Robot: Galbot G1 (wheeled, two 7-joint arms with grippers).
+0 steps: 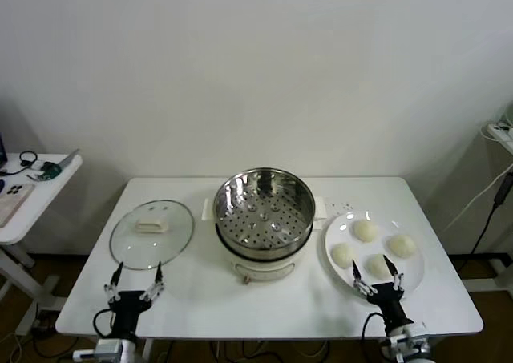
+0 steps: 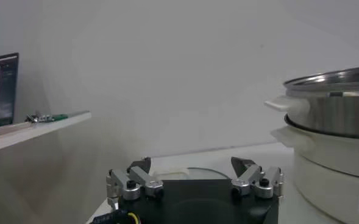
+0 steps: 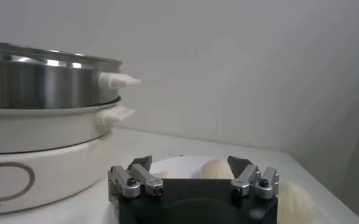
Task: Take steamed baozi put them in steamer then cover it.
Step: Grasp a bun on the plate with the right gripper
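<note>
Currently four steamed baozi [image 1: 375, 248] on plate [image 1: 337, 231] right of empty steamer [image 1: 264, 207]. Right hand [image 1: 377, 278] released, hovering at plate's near edge; left hand [image 1: 135, 283] released near glass lid [image 1: 152, 233]. Risk: soft bun squashed or rolling off plate.

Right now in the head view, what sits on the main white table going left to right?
Round glass lid with its white handle → shiny stainless-steel steamer with perforated tray on a white base → flat white plate carrying four off-white steamed baozi. Left hand hovers near the lid, right hand by the plate.
</note>
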